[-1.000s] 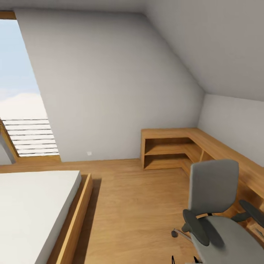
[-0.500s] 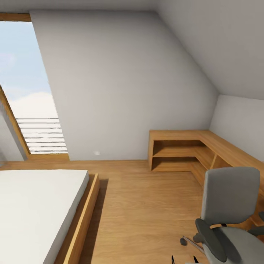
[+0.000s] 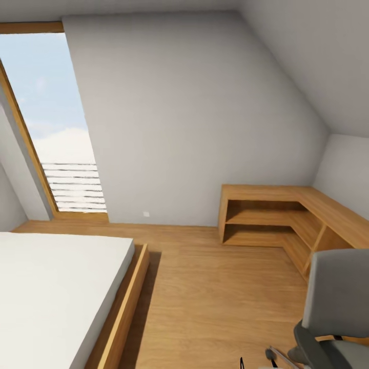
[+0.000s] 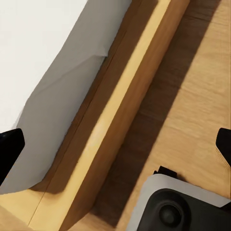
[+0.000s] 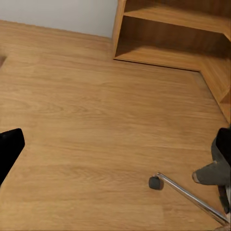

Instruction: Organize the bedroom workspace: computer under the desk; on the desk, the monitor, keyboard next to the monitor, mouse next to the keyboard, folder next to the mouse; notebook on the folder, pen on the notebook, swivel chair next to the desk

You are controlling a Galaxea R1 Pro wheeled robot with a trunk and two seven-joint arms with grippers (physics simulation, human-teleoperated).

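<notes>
I am in the bedroom, facing its sloped pale grey wall (image 3: 195, 118) across an oak plank floor (image 3: 220, 297). The grey swivel chair (image 3: 338, 289) stands at the lower right of the head view, its seat mostly cut off by the picture's edge. One chrome leg with a black caster (image 5: 155, 182) shows in the right wrist view. My right gripper (image 5: 115, 149) hangs open over bare floor near that caster. My left gripper (image 4: 115, 149) is open too, above the bed's wooden side rail (image 4: 120, 110), with nothing between its fingers.
A low bed with a white mattress (image 3: 51, 292) fills the left foreground. Open oak corner shelves (image 3: 266, 220) stand against the far wall on the right. A tall slanted window (image 3: 56, 128) is at the left. Part of my grey base (image 4: 178, 207) sits beside the bed.
The whole head view has swung left, so the camera has turned. The chair and shelves now sit nearer the right edge and more of the window shows.
</notes>
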